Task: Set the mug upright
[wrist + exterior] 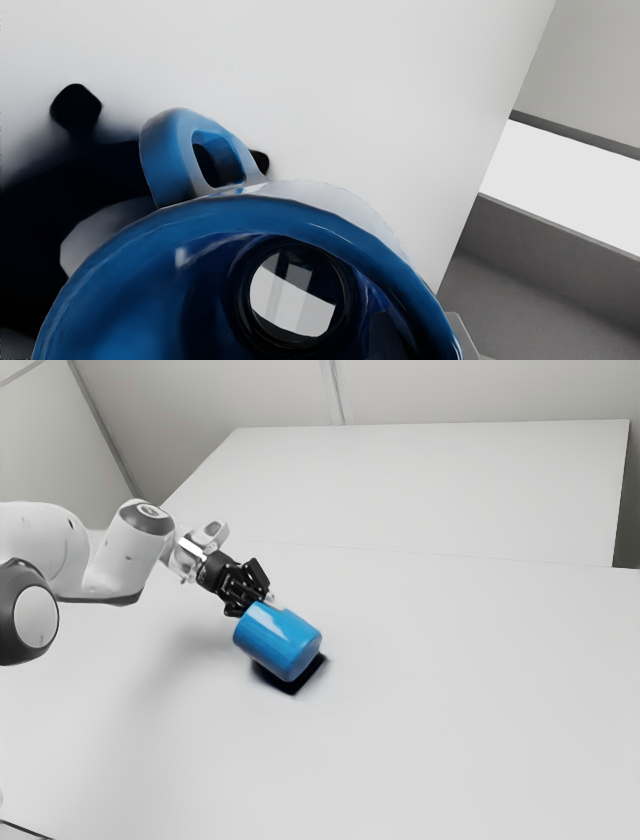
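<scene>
The black gripper (256,594) is at the open end of the blue mug (278,640) in the exterior view. That mug is tilted, its closed base facing toward the exterior view's lower right and its mouth toward my hand. In the wrist view I look into the mouth of the mug (280,212), with its handle (167,155) standing out from the side. The mug hides much of my gripper's front part, so its grip on the mug is unclear.
A white table (440,690) spreads around the mug, with a dark shadow (292,682) just under its base. The wrist view also has the table's straight edge, with a grey floor (540,295) beyond it.
</scene>
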Available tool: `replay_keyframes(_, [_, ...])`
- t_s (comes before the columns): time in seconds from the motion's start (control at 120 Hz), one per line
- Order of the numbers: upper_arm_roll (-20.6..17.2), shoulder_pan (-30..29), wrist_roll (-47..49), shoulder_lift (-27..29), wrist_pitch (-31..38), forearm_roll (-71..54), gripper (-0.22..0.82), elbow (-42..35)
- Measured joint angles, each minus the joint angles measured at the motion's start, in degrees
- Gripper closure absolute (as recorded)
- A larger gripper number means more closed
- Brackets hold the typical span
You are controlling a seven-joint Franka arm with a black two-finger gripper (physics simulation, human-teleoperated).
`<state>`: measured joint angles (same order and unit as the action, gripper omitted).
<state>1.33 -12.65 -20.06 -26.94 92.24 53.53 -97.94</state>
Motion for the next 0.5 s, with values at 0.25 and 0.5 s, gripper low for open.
replay_keyframes(0.25, [-0.8,4.0,1.6,6.2,2.2,-15.1,0.71,3.4])
replay_keyframes(0.5, [-1.8,8.8,3.0,14.6,12.2,-38.2,0.71,-6.0])
